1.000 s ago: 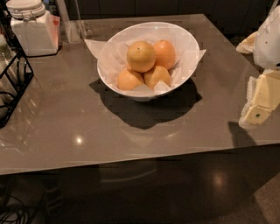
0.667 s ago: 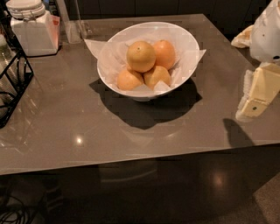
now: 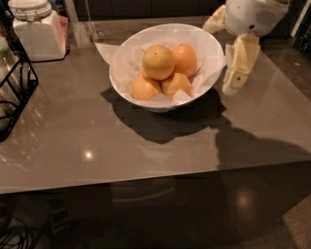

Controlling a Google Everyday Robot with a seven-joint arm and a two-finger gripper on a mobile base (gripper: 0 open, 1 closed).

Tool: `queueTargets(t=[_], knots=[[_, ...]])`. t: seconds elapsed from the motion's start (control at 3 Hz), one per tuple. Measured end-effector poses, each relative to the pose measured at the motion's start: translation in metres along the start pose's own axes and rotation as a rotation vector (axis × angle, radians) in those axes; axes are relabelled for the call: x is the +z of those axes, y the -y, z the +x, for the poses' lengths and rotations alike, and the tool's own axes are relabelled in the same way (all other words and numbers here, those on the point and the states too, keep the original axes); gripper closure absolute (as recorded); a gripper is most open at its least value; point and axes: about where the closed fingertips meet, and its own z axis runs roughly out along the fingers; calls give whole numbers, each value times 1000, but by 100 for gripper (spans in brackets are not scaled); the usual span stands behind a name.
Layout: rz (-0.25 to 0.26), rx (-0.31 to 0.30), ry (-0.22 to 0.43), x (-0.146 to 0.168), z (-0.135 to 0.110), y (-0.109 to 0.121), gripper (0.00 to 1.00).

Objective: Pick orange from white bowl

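End effector (image 3: 236, 65) located at the upper right of the camera view. Its lower member is cream-coloured, elongated and blocky, with flat faces, a squared lower end and a small dark mark on its face. Above it sits a rounded white housing (image 3: 252, 14) of matte finish bearing a patch of fine dotted perforations. A second cream-coloured piece projects from the housing's left side.

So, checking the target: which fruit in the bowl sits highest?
The pale yellow-orange orange, the largest, sitting topmost in the white bowl; the pincer hangs beside the bowl's right rim.
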Motion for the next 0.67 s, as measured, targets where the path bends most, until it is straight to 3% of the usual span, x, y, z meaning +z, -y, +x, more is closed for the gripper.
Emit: queueTargets(t=[0.33,0.67], knots=[[-5,-72,97,11,-37,43,0],[52,-76,122,4,-45,59,0]])
